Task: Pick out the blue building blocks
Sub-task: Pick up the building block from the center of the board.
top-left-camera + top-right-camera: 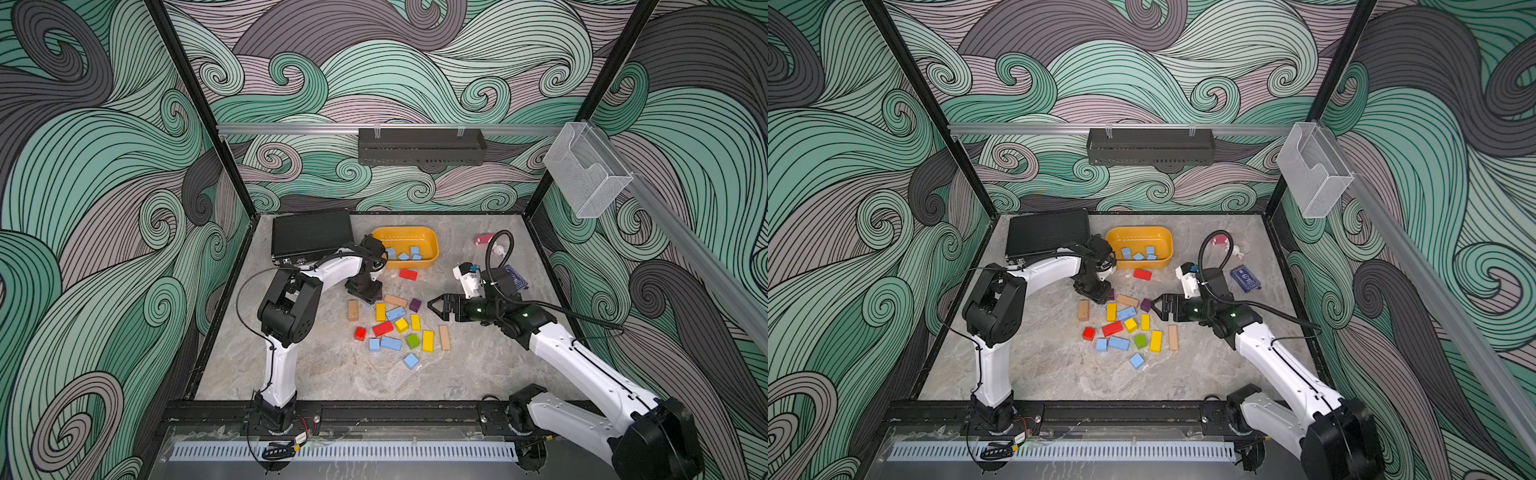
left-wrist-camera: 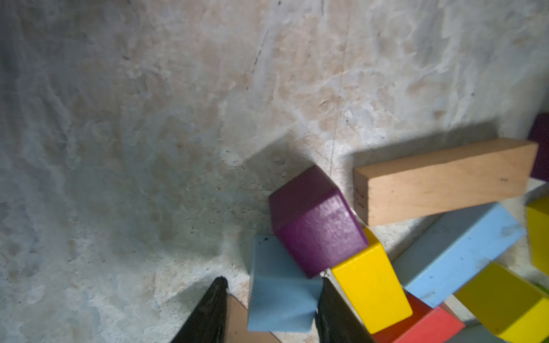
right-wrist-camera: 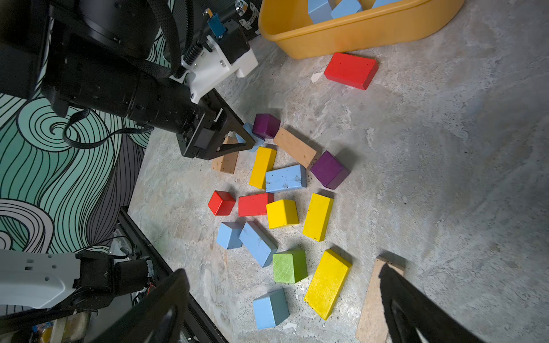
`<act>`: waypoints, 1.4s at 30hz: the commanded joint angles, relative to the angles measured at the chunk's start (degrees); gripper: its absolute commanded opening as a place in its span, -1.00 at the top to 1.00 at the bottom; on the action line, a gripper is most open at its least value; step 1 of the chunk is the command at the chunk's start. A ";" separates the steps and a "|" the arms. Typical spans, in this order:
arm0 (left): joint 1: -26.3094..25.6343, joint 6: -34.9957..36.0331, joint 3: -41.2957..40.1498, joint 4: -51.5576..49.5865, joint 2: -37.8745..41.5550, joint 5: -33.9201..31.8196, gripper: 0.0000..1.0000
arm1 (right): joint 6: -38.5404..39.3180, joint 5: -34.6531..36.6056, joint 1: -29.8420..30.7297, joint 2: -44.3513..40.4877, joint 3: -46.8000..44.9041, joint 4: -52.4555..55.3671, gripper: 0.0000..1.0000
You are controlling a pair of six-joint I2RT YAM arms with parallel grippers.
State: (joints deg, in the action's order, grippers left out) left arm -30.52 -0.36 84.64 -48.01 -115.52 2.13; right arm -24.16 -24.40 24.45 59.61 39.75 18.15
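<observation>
Left gripper [image 2: 271, 294] straddles a blue block [image 2: 267, 267] at the pile's far-edge end, jaws narrow, not yet clamped (purple cube [image 2: 315, 222] pressed against it could topple on the lift), right gripper [image 1: 433, 308] hovers wide, more blue blocks [image 1: 403, 254] in the tub [image 1: 434, 249].

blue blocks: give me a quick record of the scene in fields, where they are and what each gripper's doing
bin: yellow bin holds several blue blocks
loose: two blue bars, two blue cubes
left gripper: jaws either side of a fifth loose blue block, gap on one side
touching that block: purple cube
right gripper: open, empty, apart from the blocks
status: unfinished
</observation>
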 commanded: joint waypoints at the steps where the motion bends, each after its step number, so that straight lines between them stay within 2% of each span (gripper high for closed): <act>1: -0.17 0.19 0.73 -1.41 -0.51 0.24 0.07 | 0.79 0.92 -0.28 -1.67 0.82 0.64 -0.99; 9: -0.17 -0.77 0.00 -0.58 -0.69 0.80 0.22 | 1.29 1.37 -0.28 -1.78 1.36 1.62 -0.99; 22: -0.25 -2.13 -0.28 -2.10 -0.68 1.38 0.20 | 1.25 2.00 -0.28 -3.61 1.48 3.82 -0.99; 24: -0.19 -2.06 -1.00 -1.57 -0.39 1.56 0.36 | 1.05 2.01 -0.32 -3.89 1.32 3.82 -0.99; 29: -0.24 -2.66 -1.24 -1.65 -0.23 1.43 0.38 | 1.18 2.15 -0.28 -4.27 1.38 3.84 -0.99; 34: -0.24 -3.45 -1.89 -1.65 0.45 0.98 0.51 | 1.22 2.08 -0.28 -4.22 1.47 4.10 -0.99; 37: -0.24 -3.79 -2.28 -1.74 1.45 0.28 0.70 | 1.38 2.12 -0.28 -4.24 1.89 4.17 -0.99; 39: -0.24 -4.05 -2.53 -1.74 2.55 -0.57 0.96 | 1.58 2.16 -0.27 -4.24 2.43 4.47 -0.99; 42: -0.24 -4.32 -2.53 -2.17 4.37 -1.72 1.00 | 2.04 2.16 -0.28 -4.16 3.48 5.00 -0.99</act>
State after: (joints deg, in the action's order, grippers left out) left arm -30.52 -3.53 82.43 -48.05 -114.28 2.11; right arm -22.98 -22.90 24.40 56.14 40.77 22.13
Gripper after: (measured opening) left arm 0.314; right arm 0.995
